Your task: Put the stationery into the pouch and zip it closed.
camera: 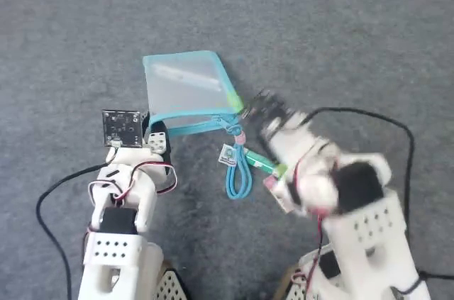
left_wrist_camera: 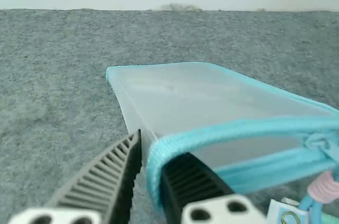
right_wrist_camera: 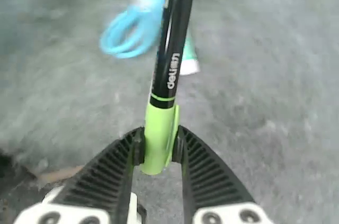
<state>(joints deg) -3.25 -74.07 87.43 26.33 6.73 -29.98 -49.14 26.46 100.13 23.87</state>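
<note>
Bright, soft, even light from above lies on the grey felt table [camera: 71,45], with faint shadows. A pale sheen lies on the translucent blue-trimmed pouch [left_wrist_camera: 201,102]. The white right arm [camera: 319,169] is blurred; behind the green-capped black pen [right_wrist_camera: 168,70], the blue cord loop [right_wrist_camera: 127,36] smears.

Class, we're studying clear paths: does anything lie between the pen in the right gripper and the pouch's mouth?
Yes. The blue cord loop and its white tag lie between the pen in the right gripper and the pouch, whose rim the left gripper pinches. Lifted, the pen might clear them.
</note>
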